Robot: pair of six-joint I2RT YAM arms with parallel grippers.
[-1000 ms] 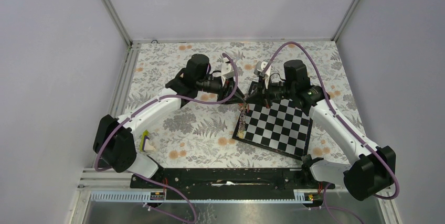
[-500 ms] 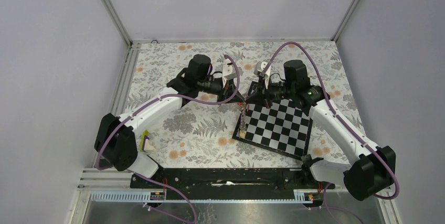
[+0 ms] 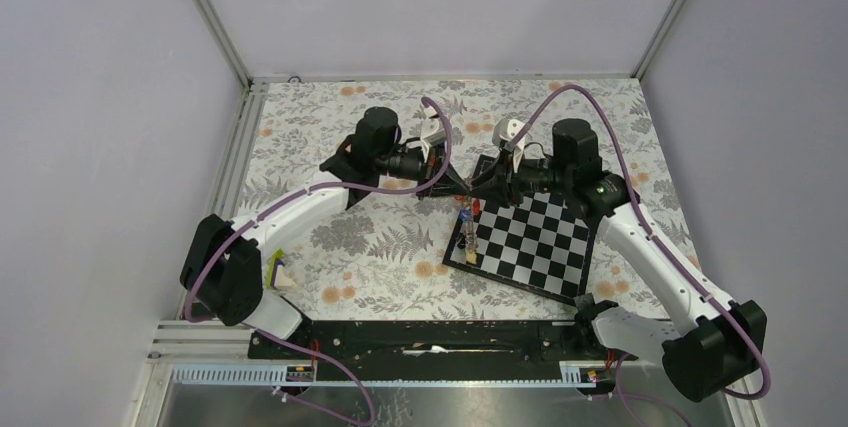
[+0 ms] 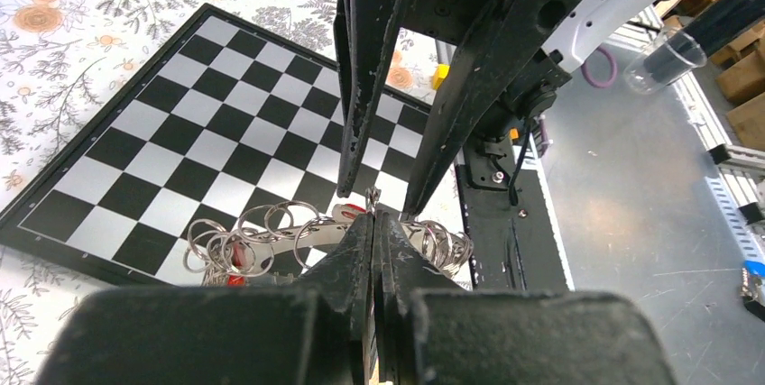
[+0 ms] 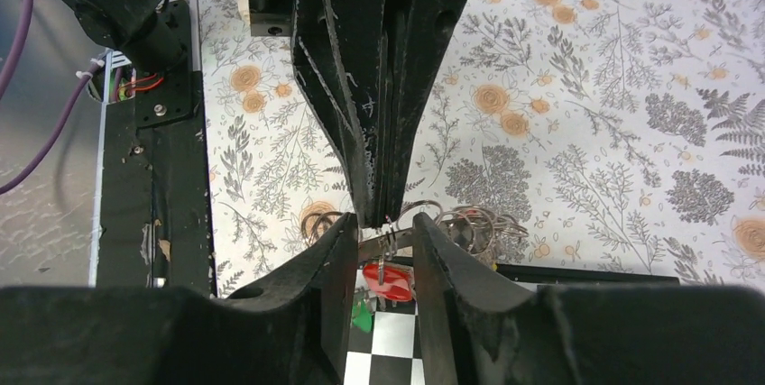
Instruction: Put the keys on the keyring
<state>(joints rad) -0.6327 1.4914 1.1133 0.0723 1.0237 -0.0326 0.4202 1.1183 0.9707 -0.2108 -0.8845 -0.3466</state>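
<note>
Two grippers meet above a chessboard point(image 3: 530, 242) corner: I see my left gripper point(image 4: 373, 214) pinching the keyring point(image 4: 302, 233), my right gripper point(image 5: 383, 223) spread around it, keys point(image 5: 388, 284) dangling below.

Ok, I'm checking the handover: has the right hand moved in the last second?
Yes, slightly: in the top view the right hand has shifted a little, but is still right beside the left hand.
</note>
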